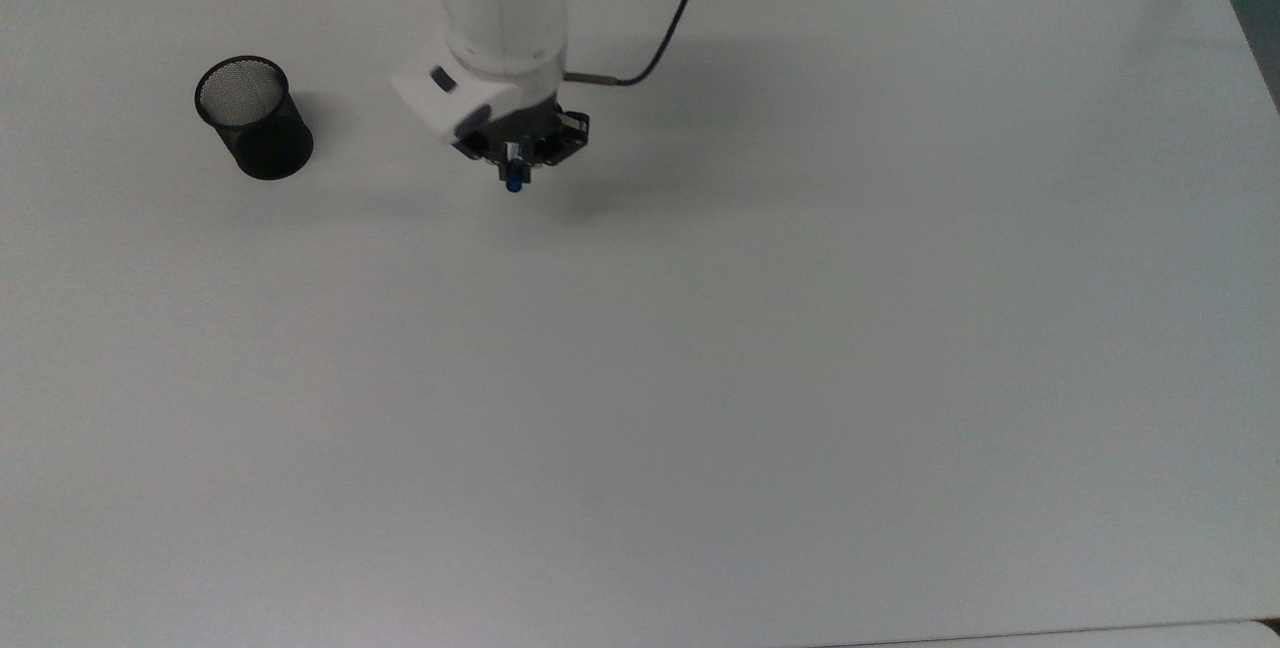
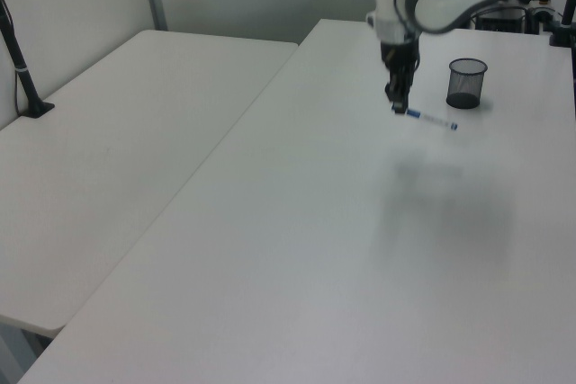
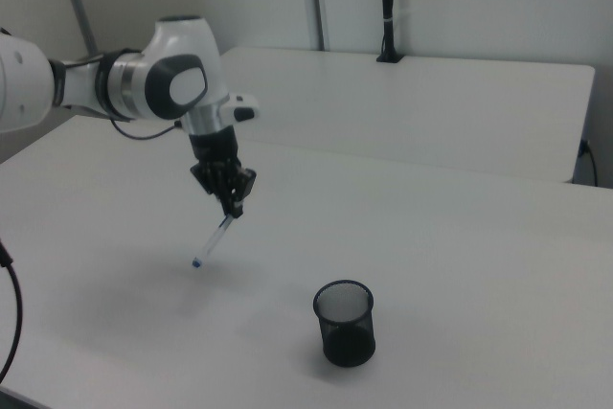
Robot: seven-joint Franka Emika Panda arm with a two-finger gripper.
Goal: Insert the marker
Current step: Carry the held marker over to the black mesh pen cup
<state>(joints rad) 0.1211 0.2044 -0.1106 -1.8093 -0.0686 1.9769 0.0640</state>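
Gripper (image 3: 234, 206) closed on one end of marker (image 3: 213, 240), pen slanting down clear of white table (image 1: 800, 378), mesh cup (image 3: 344, 323) well apart, no legible writing

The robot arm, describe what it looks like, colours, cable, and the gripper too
The arm has glossy white rounded shells with dark grey joint sections. A thin dark cable loops along its wrist. The gripper is small, black and two-fingered, mounted under a white flange bearing a small dark button.

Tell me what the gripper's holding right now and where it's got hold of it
The gripper holds the marker by one end; the rest of the barrel hangs out slanting down, clear of the table.
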